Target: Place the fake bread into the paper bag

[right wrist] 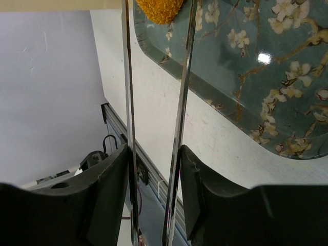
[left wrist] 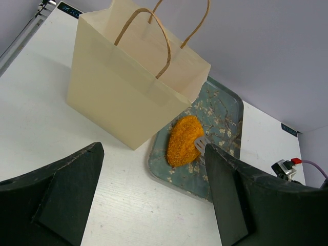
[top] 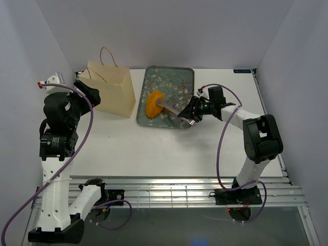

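Big orange oval loaf of fake bread [top: 154, 104]: lies in the floral grey-green metal tray [top: 177, 77], in the half farther from the right gripper [right wrist: 154, 171]. It sits straight ahead of that gripper, at the far tips of the long metal tongs [top: 173, 109].

Handling, judged: light, probably foam or plastic. The rough crumbed skin should give decent friction. It is bulky and rounded, so the thin blades could roll it. Best hold is across the short width near mid-length, one blade on each flank, not at a tapered end.

Long axis: runs roughly away from the arm bases, far end leaning a little right. The tongs meet it nearly crosswise.

Right gripper: clamped on the tong handles. The wrist view shows the blades spread, with one end of the loaf between their tips. Whether they pinch it, cannot tell.

Cream-beige paper bag [top: 115, 95]: upright, mouth up, cord handles raised, just beyond the loaf from the right gripper. It stands just beside the tray edge; contact cannot be told. Its interior is hidden, and no other bread pieces are in view.

Left gripper [left wrist: 152, 151]: fingers wide apart, holding nothing, bag ahead of it.

All of this rests on the white bench [top: 154, 148].
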You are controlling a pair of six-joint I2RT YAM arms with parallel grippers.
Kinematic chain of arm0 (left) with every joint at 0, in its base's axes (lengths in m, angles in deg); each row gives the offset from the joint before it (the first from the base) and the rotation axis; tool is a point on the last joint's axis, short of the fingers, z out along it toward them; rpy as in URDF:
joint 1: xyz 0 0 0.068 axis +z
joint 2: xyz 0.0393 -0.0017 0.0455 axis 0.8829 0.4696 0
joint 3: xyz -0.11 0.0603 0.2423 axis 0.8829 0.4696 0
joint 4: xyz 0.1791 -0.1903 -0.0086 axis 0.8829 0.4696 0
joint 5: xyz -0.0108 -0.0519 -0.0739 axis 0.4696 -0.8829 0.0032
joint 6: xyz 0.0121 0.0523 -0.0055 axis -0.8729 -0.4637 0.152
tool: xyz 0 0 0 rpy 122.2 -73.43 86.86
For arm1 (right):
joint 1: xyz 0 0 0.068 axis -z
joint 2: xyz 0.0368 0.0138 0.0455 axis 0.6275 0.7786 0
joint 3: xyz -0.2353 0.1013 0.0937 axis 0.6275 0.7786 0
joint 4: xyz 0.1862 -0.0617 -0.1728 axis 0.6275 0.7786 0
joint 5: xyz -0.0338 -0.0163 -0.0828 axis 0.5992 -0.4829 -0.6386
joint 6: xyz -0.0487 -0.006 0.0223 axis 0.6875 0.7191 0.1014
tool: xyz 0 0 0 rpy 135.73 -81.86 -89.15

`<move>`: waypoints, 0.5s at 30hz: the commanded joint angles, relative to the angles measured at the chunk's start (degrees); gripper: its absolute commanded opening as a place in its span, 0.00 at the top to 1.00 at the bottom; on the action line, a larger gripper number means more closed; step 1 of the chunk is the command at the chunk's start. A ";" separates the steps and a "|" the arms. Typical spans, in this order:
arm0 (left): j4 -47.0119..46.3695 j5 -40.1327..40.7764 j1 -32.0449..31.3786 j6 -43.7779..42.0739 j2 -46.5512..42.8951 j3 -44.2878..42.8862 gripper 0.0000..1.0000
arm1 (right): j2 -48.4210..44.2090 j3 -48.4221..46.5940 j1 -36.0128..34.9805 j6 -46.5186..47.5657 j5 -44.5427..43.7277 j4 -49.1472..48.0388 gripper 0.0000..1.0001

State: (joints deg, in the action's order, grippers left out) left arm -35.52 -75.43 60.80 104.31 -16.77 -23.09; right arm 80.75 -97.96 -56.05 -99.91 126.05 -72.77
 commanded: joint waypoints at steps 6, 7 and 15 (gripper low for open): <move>0.11 0.59 0.31 -0.65 -0.52 -0.23 0.10 | -2.83 -0.84 -0.30 2.13 -2.04 -1.05 0.82; 0.19 0.68 0.31 -0.65 -0.52 -0.23 0.10 | -3.53 -0.76 -0.39 2.39 -2.83 -0.87 0.84; 0.11 0.42 0.31 -0.57 -0.60 -0.40 0.10 | -7.58 -1.37 -0.30 6.95 -7.40 4.22 0.92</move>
State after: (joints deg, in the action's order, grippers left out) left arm -35.52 -75.30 60.80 104.31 -16.77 -23.09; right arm 76.72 -97.96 -56.21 -96.45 120.73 -70.04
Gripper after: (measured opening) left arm 0.900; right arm 0.447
